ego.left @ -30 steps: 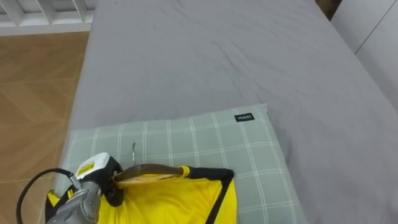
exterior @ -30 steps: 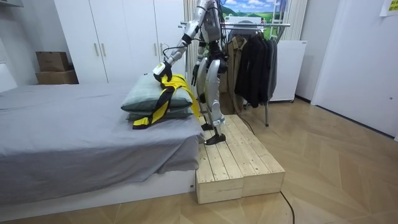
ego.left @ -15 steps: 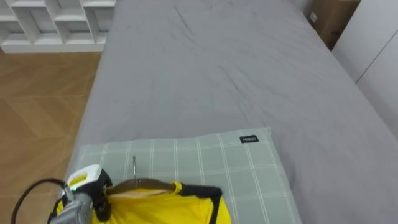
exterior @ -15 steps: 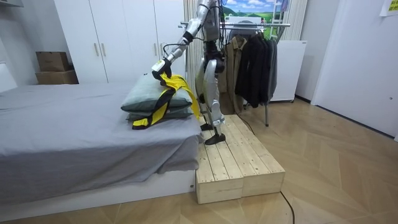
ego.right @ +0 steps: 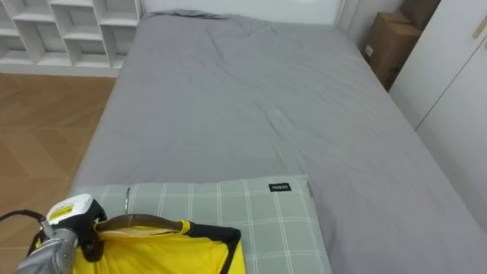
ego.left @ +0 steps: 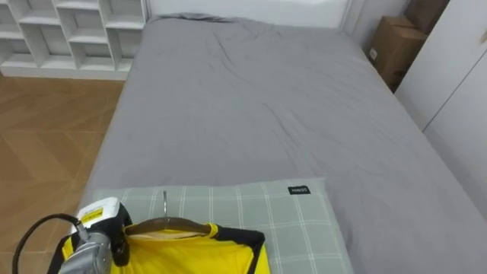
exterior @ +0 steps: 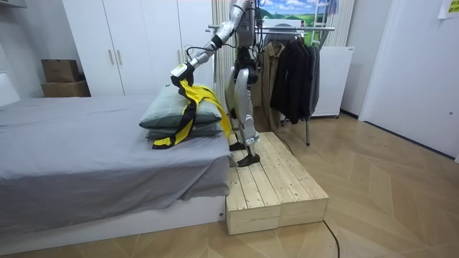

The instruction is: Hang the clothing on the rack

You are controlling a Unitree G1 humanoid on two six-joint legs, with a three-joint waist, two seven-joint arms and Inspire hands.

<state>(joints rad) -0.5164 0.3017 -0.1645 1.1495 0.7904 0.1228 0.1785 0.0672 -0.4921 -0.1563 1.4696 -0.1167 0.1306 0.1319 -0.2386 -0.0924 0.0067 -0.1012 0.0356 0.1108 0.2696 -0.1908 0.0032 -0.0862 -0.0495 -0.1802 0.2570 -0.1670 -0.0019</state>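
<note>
Left eye view: left hand [ego.left: 91, 247], near left, fingers curled round end of wooden hanger [ego.left: 167, 222]. Hanger carries yellow garment [ego.left: 183, 256], above green checked pillow [ego.left: 297, 228] at near end of grey bed [ego.left: 259, 106]. Room view: garment trails down pillow stack.
</note>
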